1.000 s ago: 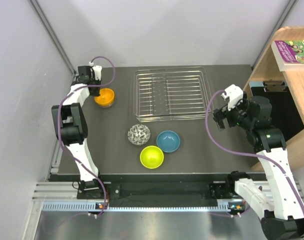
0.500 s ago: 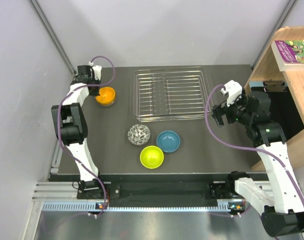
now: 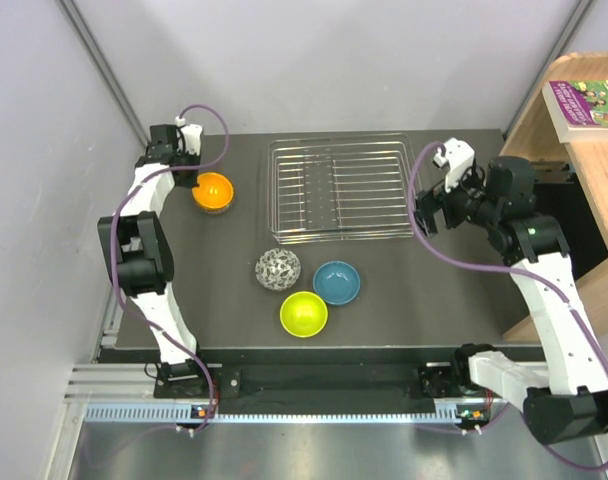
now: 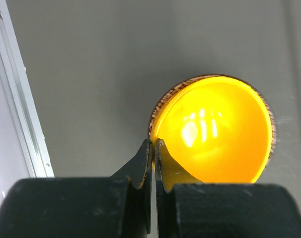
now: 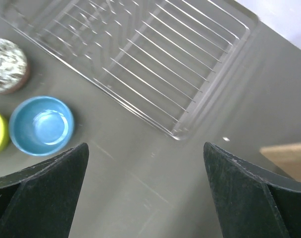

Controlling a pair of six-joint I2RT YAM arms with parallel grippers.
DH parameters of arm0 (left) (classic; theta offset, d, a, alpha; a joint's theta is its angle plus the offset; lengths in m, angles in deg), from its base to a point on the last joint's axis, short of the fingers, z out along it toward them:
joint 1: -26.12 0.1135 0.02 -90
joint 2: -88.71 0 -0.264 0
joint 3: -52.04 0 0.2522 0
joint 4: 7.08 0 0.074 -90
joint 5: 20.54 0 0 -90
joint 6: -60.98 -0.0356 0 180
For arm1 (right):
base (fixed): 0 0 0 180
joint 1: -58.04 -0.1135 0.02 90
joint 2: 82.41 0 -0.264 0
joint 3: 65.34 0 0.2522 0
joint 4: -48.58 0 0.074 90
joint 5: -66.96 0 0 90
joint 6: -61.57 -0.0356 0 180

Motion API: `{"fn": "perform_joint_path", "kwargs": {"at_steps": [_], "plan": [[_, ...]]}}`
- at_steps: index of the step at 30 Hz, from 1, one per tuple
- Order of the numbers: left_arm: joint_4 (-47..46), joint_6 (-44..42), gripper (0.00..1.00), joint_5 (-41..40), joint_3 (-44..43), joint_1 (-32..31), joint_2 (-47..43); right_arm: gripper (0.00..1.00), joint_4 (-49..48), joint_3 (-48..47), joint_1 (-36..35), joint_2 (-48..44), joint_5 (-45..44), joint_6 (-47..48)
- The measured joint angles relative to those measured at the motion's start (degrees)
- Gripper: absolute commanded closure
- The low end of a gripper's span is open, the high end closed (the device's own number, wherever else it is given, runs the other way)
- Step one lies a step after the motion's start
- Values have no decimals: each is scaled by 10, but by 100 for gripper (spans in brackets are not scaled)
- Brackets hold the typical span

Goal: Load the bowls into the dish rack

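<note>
An orange bowl (image 3: 212, 192) sits at the table's far left, and it shows right of centre in the left wrist view (image 4: 215, 129). My left gripper (image 4: 154, 144) is shut on its near rim, one finger inside the bowl and one outside (image 3: 195, 182). The empty silver dish rack (image 3: 339, 188) stands at the back centre. A mosaic bowl (image 3: 278, 268), a blue bowl (image 3: 336, 283) and a lime green bowl (image 3: 303, 314) rest in front of it. My right gripper (image 3: 425, 212) hangs open over bare table beside the rack's right end (image 5: 145, 148), holding nothing. The right wrist view shows the rack (image 5: 140, 59) and the blue bowl (image 5: 41, 125).
A wooden shelf (image 3: 584, 150) with a book (image 3: 587, 106) stands at the right edge, close behind the right arm. A pale wall runs along the left, with the table's metal edge rail (image 4: 22, 99) near the orange bowl.
My left gripper has closed on the orange bowl's rim, and the bowl has shifted slightly. The right arm has swung up and back toward the rack's right end, staying open.
</note>
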Motion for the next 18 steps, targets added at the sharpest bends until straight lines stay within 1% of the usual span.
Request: {"fn": "perform_joint_path", "kwargs": {"at_steps": [5,12,18], "plan": [[9,2,100,17,0,-2,-38,0,3,-58,-20,59,39,-24],[13,2,100,36,-10,-3,-78,0,-2,-125,-68,126,60,-50],[16,3,100,87,-4,-3,-122,0,-6,-160,-89,189,122,-66]]}}
